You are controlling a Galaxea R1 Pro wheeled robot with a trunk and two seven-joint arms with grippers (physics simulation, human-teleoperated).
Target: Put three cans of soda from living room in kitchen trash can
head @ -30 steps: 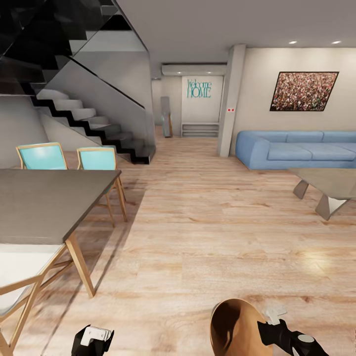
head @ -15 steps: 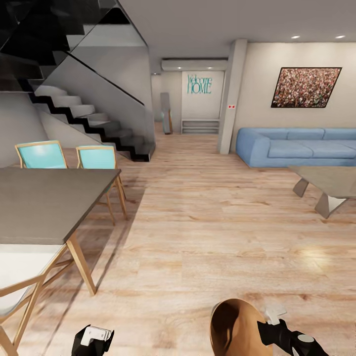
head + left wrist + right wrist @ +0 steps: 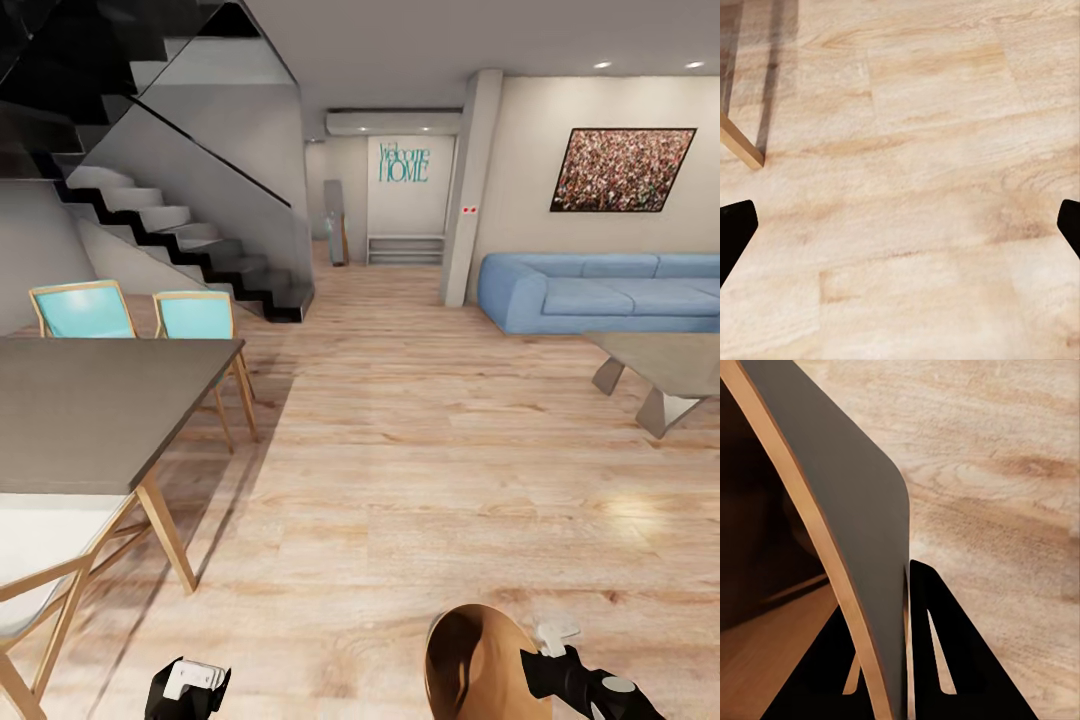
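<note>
At the left edge your dining bench stands beside the left end effector, spread wide over bare floor. To the right, your right end effector pinches the tash can by its wall, seemingly to carry it toward the sofa. You see no soda cans, and the bin's base is cut off.

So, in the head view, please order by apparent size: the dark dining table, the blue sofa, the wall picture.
1. dark dining table, largest, though it is nearest the camera
2. blue sofa
3. wall picture, smallest
</note>
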